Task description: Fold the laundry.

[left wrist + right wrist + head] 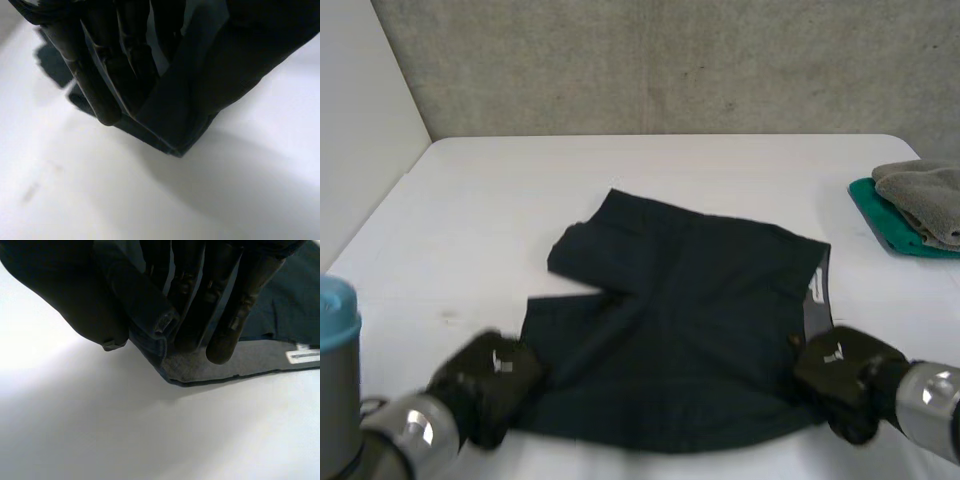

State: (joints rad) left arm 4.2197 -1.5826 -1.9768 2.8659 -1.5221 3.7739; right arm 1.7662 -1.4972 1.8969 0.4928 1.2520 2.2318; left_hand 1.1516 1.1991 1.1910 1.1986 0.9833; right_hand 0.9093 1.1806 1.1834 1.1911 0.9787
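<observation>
Fingers (227,315) and thumb of the right hand (842,372) pinch the 4 o'clock corner of the dark shorts (690,330). Fingers (95,85) of the left hand (485,382) clamp the 7 o'clock corner. The shorts lie spread across the middle of the bench (520,190).

Dark shorts (690,340), grey waistband (817,295) — white table (620,170), grey towel (925,195), teal cloth (885,222).

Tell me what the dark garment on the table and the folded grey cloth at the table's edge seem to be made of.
Dark garment: seemingly a thin, matt fabric, woven or knit I cannot tell; it creases softly, and its waistband shows a grey lining.
Grey cloth: probably terry towelling, thick, fuzzy and matt, folded in soft rolls.
</observation>
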